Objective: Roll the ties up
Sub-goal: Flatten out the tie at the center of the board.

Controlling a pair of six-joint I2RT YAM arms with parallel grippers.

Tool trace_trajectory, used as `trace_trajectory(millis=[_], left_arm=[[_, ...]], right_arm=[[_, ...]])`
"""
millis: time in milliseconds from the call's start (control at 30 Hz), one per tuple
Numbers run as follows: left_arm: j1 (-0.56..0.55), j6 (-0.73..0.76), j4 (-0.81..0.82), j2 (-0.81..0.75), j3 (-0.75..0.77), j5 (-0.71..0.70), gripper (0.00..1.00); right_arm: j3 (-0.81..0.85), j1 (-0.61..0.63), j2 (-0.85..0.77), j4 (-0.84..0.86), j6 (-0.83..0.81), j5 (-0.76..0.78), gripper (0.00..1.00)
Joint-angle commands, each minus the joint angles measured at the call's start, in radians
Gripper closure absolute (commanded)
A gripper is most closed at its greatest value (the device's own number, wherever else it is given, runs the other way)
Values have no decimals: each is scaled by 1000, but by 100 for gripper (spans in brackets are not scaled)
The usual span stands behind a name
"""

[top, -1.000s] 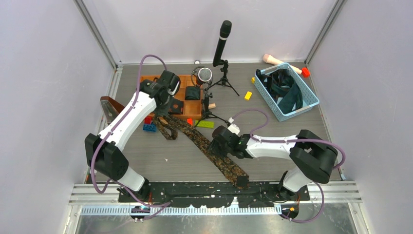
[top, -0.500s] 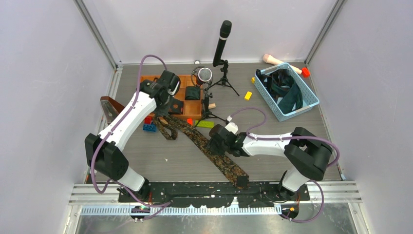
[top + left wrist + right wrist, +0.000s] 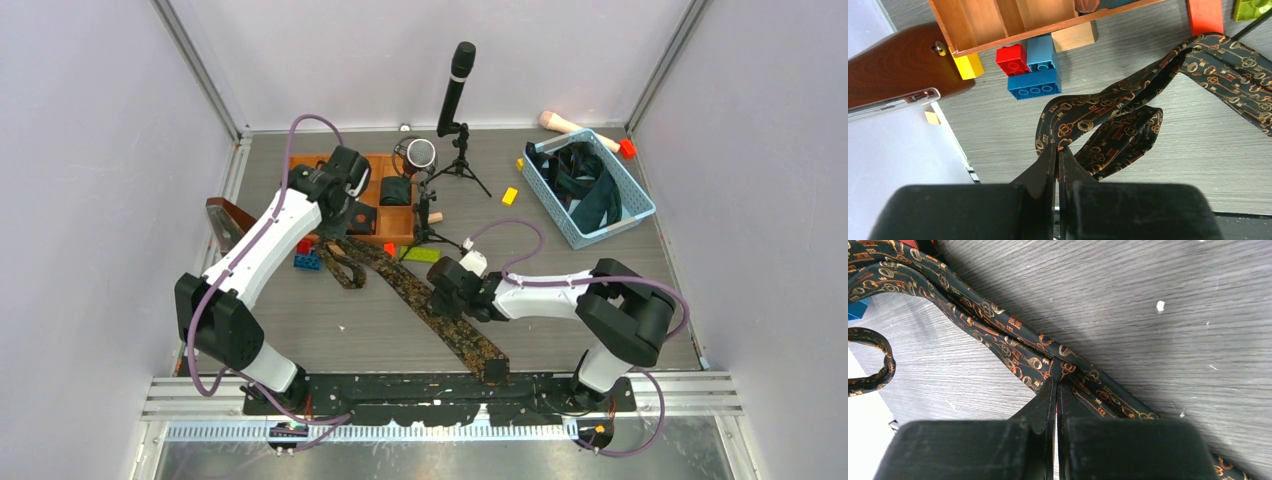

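Observation:
A dark tie with brown-gold key print [image 3: 420, 300] lies diagonally across the table, from the wooden tray to the near edge. My left gripper [image 3: 335, 238] is shut on its narrow looped end [image 3: 1098, 125], which folds back on itself beside the toy bricks. My right gripper [image 3: 445, 298] is shut on the tie's middle [image 3: 1048, 365], pinching an edge of the fabric just above the table. Two dark rolled ties [image 3: 397, 190] sit in the wooden tray [image 3: 385, 236]. Several dark and teal ties [image 3: 585, 185] fill the blue basket.
Two microphone tripods [image 3: 455, 160] stand behind the tie's far part. Red, blue and yellow bricks [image 3: 1030, 72] lie next to the tray. A green brick [image 3: 422, 254], a yellow brick [image 3: 510, 195], a blue basket [image 3: 640, 215] at right and a brown wooden object [image 3: 225, 222] at left.
My right gripper has shifted slightly left and away along the tie, with its arm folding in. The left arm and the looped end have stayed put.

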Motion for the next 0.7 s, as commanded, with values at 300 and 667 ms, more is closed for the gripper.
trace_trajectory(millis=[300, 667], left_arm=[[-50, -54, 48, -29, -21, 123, 100], [-60, -105, 116, -53, -133, 234, 100]], right_arm=[[-14, -48, -102, -333, -102, 11, 100], [29, -49, -144, -702, -109, 98, 100]])
